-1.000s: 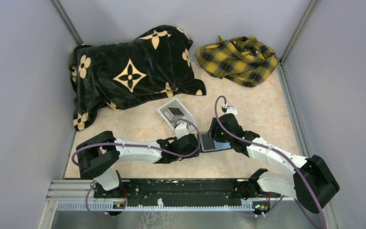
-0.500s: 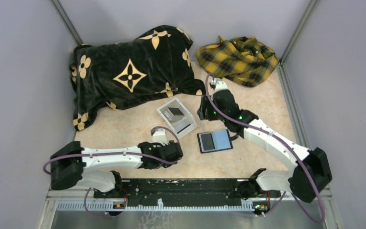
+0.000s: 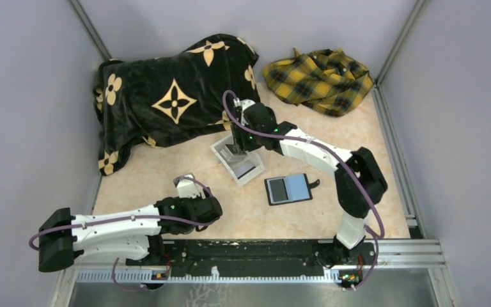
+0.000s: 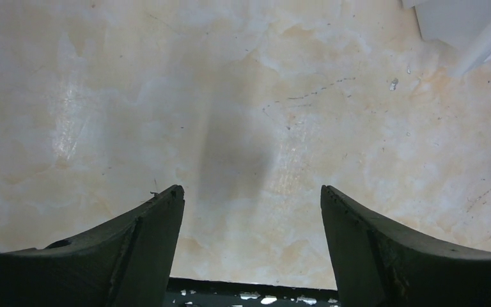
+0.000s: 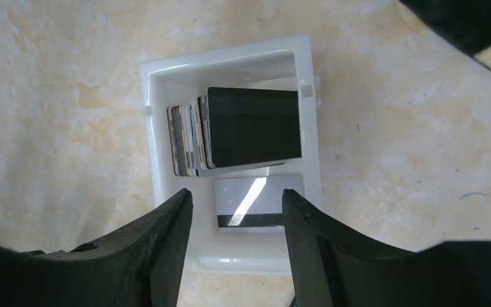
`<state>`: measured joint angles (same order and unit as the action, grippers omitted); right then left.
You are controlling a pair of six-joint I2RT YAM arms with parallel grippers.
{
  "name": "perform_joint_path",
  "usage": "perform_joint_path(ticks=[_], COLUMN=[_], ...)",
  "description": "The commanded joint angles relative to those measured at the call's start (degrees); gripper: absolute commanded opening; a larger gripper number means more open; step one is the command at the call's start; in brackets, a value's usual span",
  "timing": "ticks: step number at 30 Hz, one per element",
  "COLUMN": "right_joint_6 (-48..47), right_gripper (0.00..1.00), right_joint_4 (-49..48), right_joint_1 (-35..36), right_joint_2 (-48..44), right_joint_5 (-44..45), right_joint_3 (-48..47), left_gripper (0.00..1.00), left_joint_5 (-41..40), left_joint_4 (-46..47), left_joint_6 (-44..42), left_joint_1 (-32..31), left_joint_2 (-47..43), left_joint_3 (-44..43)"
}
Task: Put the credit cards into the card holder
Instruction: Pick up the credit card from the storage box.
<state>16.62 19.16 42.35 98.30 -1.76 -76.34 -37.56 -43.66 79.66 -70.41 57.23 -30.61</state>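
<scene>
- So, the left claw (image 4: 252, 195) has backed off the card holder (image 3: 288, 189) towards its base and spread its jaws wide. It holds nothing, and only bare table (image 4: 230, 96) shows between the fingers.
- The right claw (image 5: 236, 195) has also left the holder and swung out over the white box (image 5: 224, 56). Its jaws stand well apart and are empty.
- My read is that one insert is finished and the right arm is lining up for the next card.
- The holder lies open and flat, off to the left claw's right and well apart from it, and behind the right claw on the base side.
- Credit cards (image 5: 252, 128) sit directly beyond the right claw's tips, inside the box.
- Card count: one leaning stack with a black face on top, edges too tight for me to count, plus one silver striped card (image 5: 256, 204) lying flat right between the jaw tips.
- Also one holder, one box and two cloths: a black flowered one (image 3: 166, 89) and a yellow plaid one (image 3: 319, 80), both beyond the right claw.
</scene>
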Motion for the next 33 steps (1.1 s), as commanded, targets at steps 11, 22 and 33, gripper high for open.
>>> perform_joint_path(ticks=[11,22,33], right_joint_6=[-3.35,-3.45,-1.94], right_gripper=[0.54,0.55,0.47], right_joint_4=[2.62,2.99,1.51], right_joint_1=[0.72,0.23,0.06], right_joint_2=[14.11,20.18,19.46], right_joint_5=[-7.36,-9.10,-13.70], right_joint_3=[-15.05,-18.81,-16.66], left_gripper=[0.86,0.84,0.83], left_joint_5=[-0.23,1.39,3.38], left_joint_4=[6.55,8.66,12.26], left_joint_6=[-5.81,-8.58,-11.61], left_joint_1=[4.24,6.54,8.85], left_joint_2=[3.06,2.42,2.75], left_joint_3=[-0.36,0.79,1.60])
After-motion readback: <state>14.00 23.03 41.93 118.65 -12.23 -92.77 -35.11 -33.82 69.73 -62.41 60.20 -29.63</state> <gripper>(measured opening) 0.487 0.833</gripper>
